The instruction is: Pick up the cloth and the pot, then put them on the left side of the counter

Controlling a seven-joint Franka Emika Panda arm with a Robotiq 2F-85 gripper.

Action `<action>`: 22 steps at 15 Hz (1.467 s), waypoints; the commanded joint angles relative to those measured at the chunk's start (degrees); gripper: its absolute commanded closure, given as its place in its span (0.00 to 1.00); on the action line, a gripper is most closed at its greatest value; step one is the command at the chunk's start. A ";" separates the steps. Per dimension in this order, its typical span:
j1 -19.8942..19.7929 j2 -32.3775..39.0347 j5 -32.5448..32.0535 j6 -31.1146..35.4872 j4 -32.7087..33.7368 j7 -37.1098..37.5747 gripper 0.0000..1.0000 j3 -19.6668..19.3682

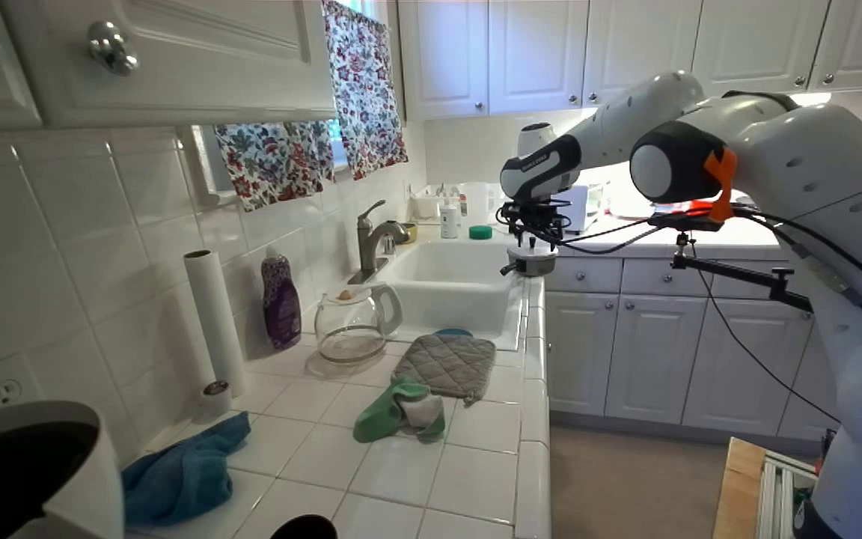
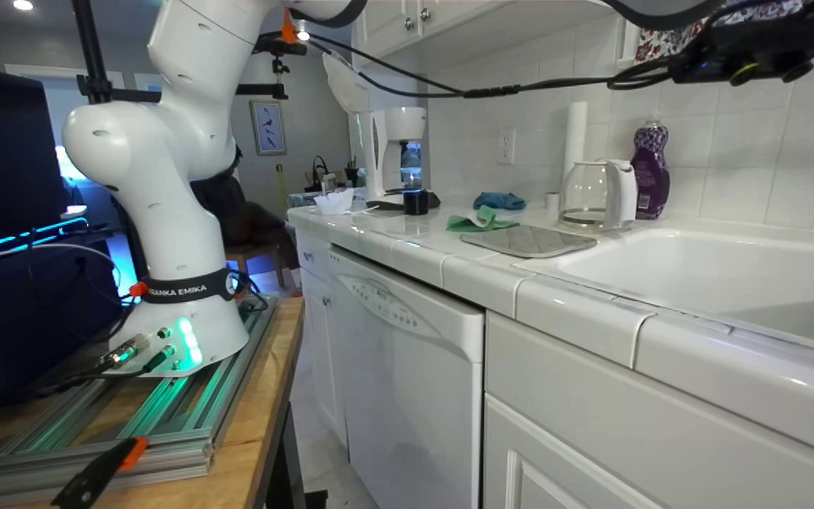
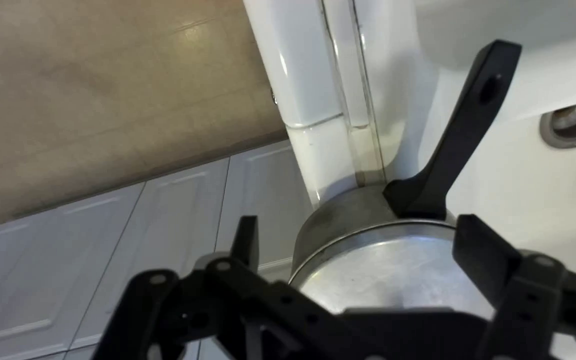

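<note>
Bench (image 1: 468, 479): white square tiles; its front edge lies close by the saucepan (image 3: 393, 267), so an uneven push could send that over toward the floor (image 3: 108, 80).
Sink (image 1: 450, 311): white basin beneath the saucepan's handle (image 3: 460, 135); a slipping grip would likely drop the saucepan here.
Gripper (image 3: 359, 245): jaws wide apart over the saucepan, nothing clamped. One jaw stands clear outside the rim; the other hides it, so inside or outside cannot be told. Closing off-centre would shove or tilt the saucepan.
Coffee carafe (image 1: 352, 329): glass, just beside the sink; a low swing along the bench might clip it.
Saucepan: upright at the sink's front corner, on the end away from the carafe; a shallow hold on that smooth wall might slide.
Green cloth (image 1: 399, 412): crumpled, right beside the quilted potholder (image 1: 450, 364); its soft folds could bunch under a set-down saucepan.
</note>
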 commanded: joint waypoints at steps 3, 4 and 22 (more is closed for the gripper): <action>-0.75 11.54 0.08 -4.28 15.63 9.03 0.00 -0.68; -1.04 13.20 0.19 -5.63 18.20 9.74 0.00 -0.38; -4.16 28.21 -3.32 -15.33 41.13 7.78 0.00 0.76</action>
